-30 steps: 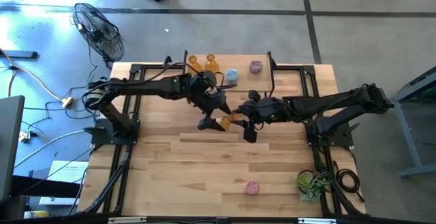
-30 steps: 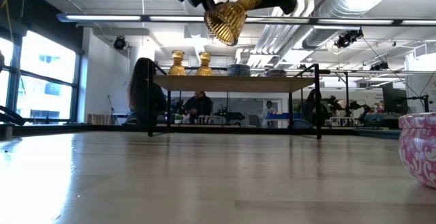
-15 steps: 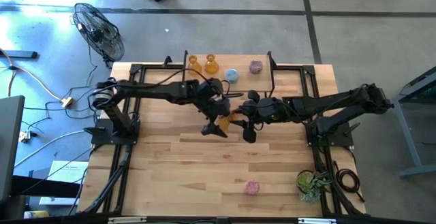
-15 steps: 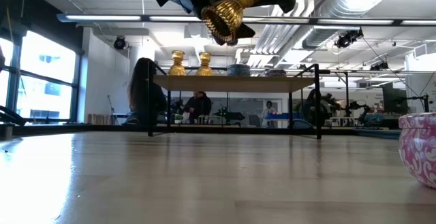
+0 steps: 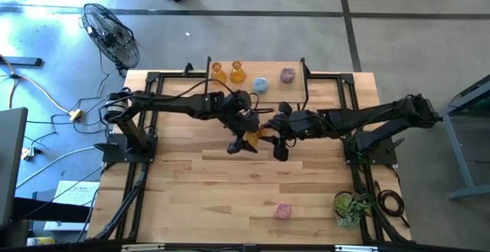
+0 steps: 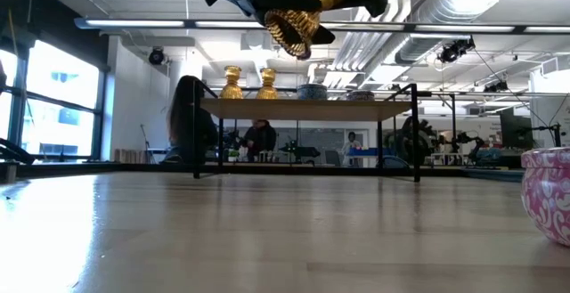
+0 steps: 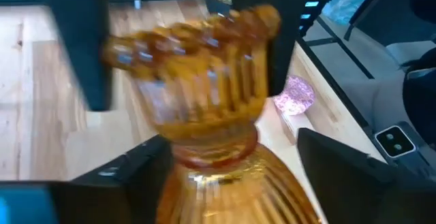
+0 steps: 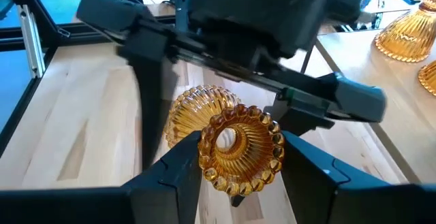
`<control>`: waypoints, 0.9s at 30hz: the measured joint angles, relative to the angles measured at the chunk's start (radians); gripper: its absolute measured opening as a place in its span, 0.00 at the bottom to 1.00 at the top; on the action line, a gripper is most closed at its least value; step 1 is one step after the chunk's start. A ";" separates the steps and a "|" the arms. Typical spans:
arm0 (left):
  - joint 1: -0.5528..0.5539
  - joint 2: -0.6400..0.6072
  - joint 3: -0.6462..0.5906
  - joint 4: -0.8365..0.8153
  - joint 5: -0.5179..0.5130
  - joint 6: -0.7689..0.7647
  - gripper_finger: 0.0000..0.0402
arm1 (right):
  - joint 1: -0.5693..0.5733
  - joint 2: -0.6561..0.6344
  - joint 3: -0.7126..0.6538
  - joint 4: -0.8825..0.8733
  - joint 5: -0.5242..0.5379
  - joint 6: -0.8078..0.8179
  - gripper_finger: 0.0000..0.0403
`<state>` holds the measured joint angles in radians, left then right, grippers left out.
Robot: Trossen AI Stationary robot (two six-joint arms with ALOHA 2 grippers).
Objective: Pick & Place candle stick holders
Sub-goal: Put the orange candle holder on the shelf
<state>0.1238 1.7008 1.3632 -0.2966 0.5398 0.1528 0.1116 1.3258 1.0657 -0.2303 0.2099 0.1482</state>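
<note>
An amber candle stick holder (image 5: 255,135) hangs on its side high above the table's middle, between both grippers. My right gripper (image 8: 242,154), reaching in from the right, is shut on its scalloped cup end. My left gripper (image 7: 231,163), reaching in from the left, stands open with one finger on each side of the ribbed bell base (image 7: 225,197); I cannot tell whether they touch it. Two amber holders (image 5: 227,71), a pale blue one (image 5: 260,85) and a pink one (image 5: 287,74) stand on a raised shelf (image 6: 307,109) at the far edge. Another pink holder (image 5: 283,210) stands near the front. My right gripper pinches the holder's scalloped cup end (image 8: 208,161) between its two fingers. The fingers come from the table's right, slanting a little downward. The holder lies on its side, lifted well clear of the table, its bell base (image 8: 194,112) pointing at the left arm.
A green potted plant (image 5: 351,204) stands at the front right corner. Black frame rails (image 5: 142,168) run along the left and right edges. A fan (image 5: 111,34) stands on the floor beyond the far left corner. Bare wood (image 5: 230,191) lies below and in front of the grippers.
My left gripper has moved toward the right and a little down, onto the held amber holder; its fingers now flank the bell base. The holder stays high above the table in my right gripper.
</note>
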 joint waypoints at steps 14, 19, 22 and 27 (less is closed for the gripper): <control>0.000 0.000 0.000 0.055 -0.021 -0.031 0.52 | 0.000 0.000 0.000 -0.011 0.002 -0.004 0.39; 0.000 0.000 0.001 0.072 -0.034 -0.022 0.48 | 0.000 0.000 0.000 -0.016 -0.002 0.004 0.39; 0.001 0.000 0.002 0.077 -0.054 -0.041 0.41 | 0.000 0.001 0.000 -0.017 0.006 -0.004 0.39; 0.001 0.000 0.003 0.077 -0.102 -0.049 0.37 | 0.000 0.002 0.000 -0.019 0.024 -0.024 0.39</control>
<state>0.1246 1.7004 1.3659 -0.2199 0.4381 0.1043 0.1119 1.3277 1.0657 -0.2497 0.2337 0.1242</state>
